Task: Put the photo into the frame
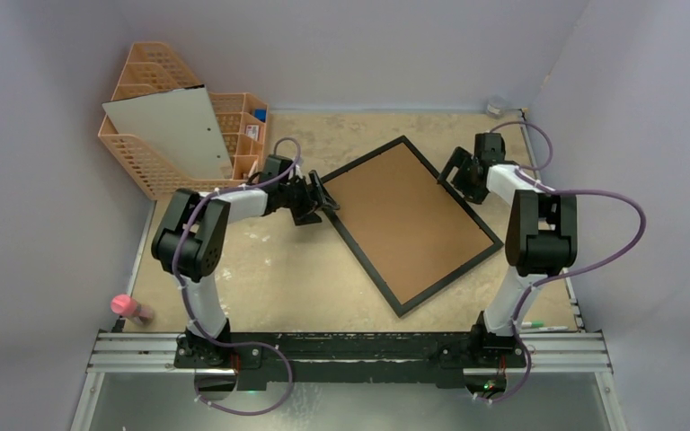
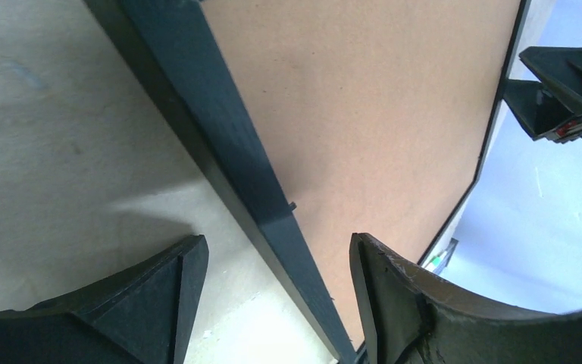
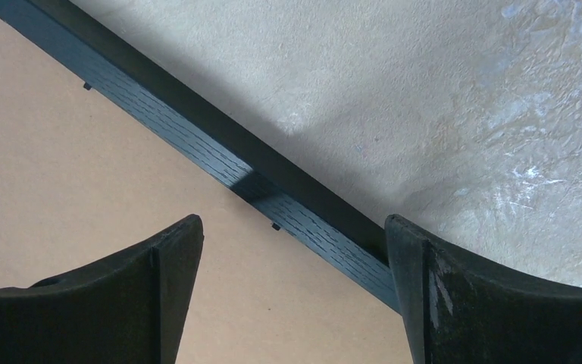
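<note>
The frame (image 1: 404, 220) lies flat and turned diagonally on the table, its brown back board facing up inside a thin black border. My left gripper (image 1: 326, 193) is open at the frame's left corner. In the left wrist view its jaws (image 2: 276, 239) straddle the black rail (image 2: 235, 136) without touching it. My right gripper (image 1: 454, 171) is open at the upper right side. In the right wrist view its jaws (image 3: 292, 221) stand apart over the rail (image 3: 197, 144) and the board. The photo is out of view.
An orange basket organiser (image 1: 157, 162) stands at the back left with a white board (image 1: 166, 130) leaning in it. A pink object (image 1: 130, 308) lies at the front left edge. A pen (image 1: 539, 328) rests by the right arm's base. Walls enclose the table.
</note>
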You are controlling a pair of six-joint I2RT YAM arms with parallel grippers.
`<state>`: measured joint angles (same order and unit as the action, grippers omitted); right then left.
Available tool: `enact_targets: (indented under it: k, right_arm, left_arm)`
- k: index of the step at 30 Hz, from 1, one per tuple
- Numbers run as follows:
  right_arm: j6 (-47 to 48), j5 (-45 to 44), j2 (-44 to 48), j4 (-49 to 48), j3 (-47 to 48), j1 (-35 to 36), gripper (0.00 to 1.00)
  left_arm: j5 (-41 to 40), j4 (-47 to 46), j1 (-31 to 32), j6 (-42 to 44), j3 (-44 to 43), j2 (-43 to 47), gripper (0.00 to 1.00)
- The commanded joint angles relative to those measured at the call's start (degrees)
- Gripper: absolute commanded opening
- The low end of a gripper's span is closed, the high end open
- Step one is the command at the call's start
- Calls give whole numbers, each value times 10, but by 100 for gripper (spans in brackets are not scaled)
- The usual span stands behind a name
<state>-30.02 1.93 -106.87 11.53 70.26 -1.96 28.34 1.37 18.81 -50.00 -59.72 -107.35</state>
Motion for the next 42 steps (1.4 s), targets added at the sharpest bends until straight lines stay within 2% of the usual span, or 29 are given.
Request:
enact_targets:
  k: [1, 7, 12, 18, 21, 27, 29, 32, 35, 38, 40, 42]
  right_arm:
    - [12, 52, 7, -4, -24, -3, 91]
    - [17, 126, 32, -30, -72, -3, 87]
    - [-37, 199, 72, -79, -141, 3, 84]
    - [-85, 232, 111, -111, -206, 64, 84]
    - [-103, 201, 138, -107, -223, 77, 84]
    - [-113, 30, 202, -37, -186, 78, 89]
    - [-110, -9, 214, -21, -164, 86, 90]
    - [-103, -18, 217, -25, -136, 114, 89]
    - [-106, 38, 198, -66, -120, 157, 87]
    - [-124, 108, 174, -142, -116, 217, 83]
    - [-145, 157, 148, -203, -113, 254, 76]
    - [-174, 207, 114, -271, -108, 290, 62]
  left_arm:
    - [22, -17, 1, 0, -40, -26, 72]
    - [36, 14, 0, 21, -123, -74, 69]
    - [39, 8, -10, 25, -169, -104, 69]
    - [31, 21, -23, 28, -223, -139, 68]
    - [3, 50, -23, 43, -224, -130, 68]
    - [-116, 124, -24, 92, -188, -73, 71]
    - [-119, 121, -25, 102, -166, -49, 71]
    - [-94, 106, -25, 112, -137, -19, 72]
    - [-78, 108, -25, 117, -115, -1, 72]
    - [-72, 101, -28, 116, -87, 20, 68]
    - [-71, 94, -31, 114, -67, 28, 61]
    - [-58, 87, -32, 114, -56, 26, 54]
